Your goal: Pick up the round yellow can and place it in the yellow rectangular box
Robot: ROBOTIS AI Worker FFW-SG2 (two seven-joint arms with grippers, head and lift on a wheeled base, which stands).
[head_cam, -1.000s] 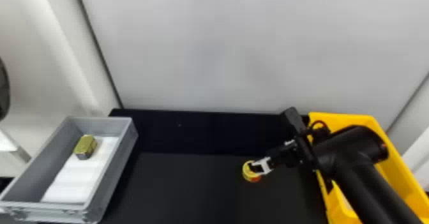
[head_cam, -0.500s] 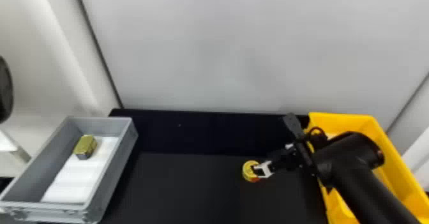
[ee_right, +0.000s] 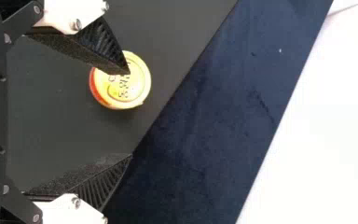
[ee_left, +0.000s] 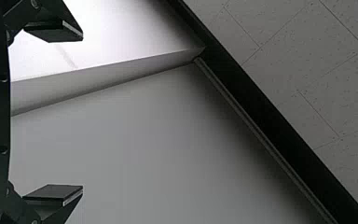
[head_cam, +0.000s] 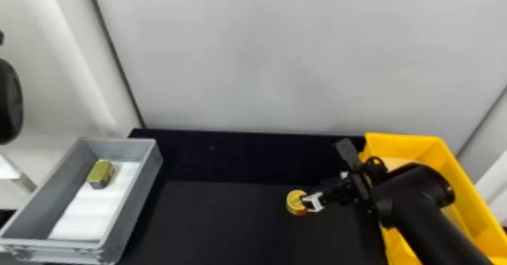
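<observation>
"yellow with a bit of red, the can is standing lid up on the dark table, between the two boxes and closer to the yellow box!"

"and the right gripper, where's that hanging?"

"right by the can, folks! its fingers are spreading wide apart, and in the wrist view one fingertip is covering part of the lid."

"is it touching?"

"that one i'm not managing to tell. the other finger is keeping well apart from the can, and the right arm is stretching across the yellow box."

"how's the left gripper doing?"

"it's holding its fingers wide apart too, facing a pale wall."

"and over on the left of the table?"

"grey box sitting there, and inside it a gold block is resting on a white sheet!"
</observation>
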